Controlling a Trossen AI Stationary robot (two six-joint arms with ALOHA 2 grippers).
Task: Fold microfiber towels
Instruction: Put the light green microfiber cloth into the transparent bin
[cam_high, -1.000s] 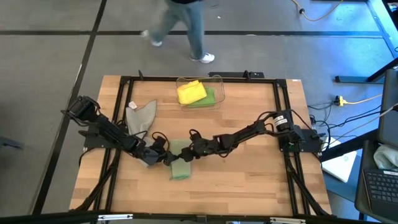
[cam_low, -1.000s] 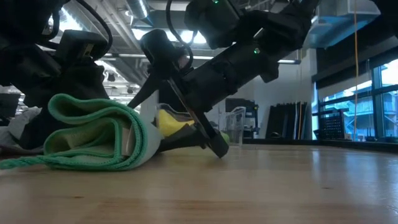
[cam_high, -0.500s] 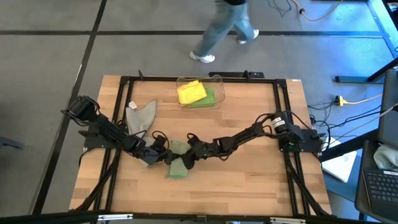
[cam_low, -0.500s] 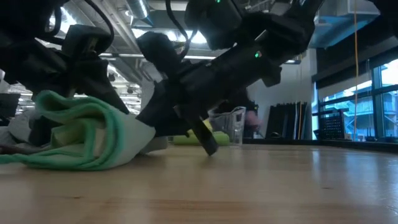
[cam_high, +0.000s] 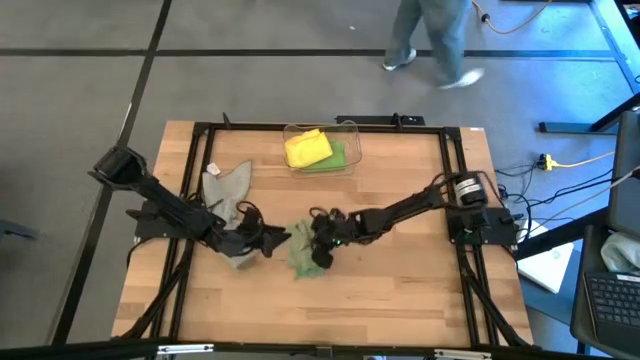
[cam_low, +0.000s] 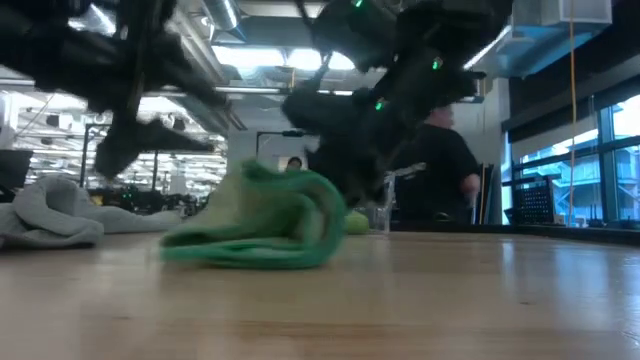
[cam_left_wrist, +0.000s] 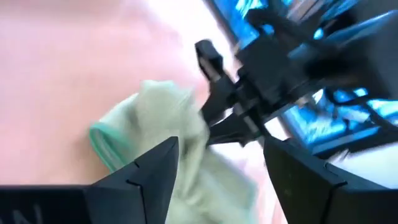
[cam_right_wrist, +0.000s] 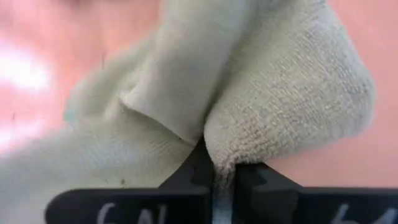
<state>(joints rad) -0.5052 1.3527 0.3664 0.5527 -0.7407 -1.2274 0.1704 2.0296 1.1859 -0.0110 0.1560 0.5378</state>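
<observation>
Bin (cam_high: 350, 163) (clear plastic): yellow towel (cam_high: 307, 148) atop bright green towel (cam_high: 337, 157).

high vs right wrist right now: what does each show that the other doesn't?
High only: the left gripper open beside the pale sage towel, the grey towel behind it, the yellow towel and bright green towel in the clear bin, a person walking past. Right wrist only: the right gripper shut on a pinched fold. Both: the pale sage towel on the table.
</observation>
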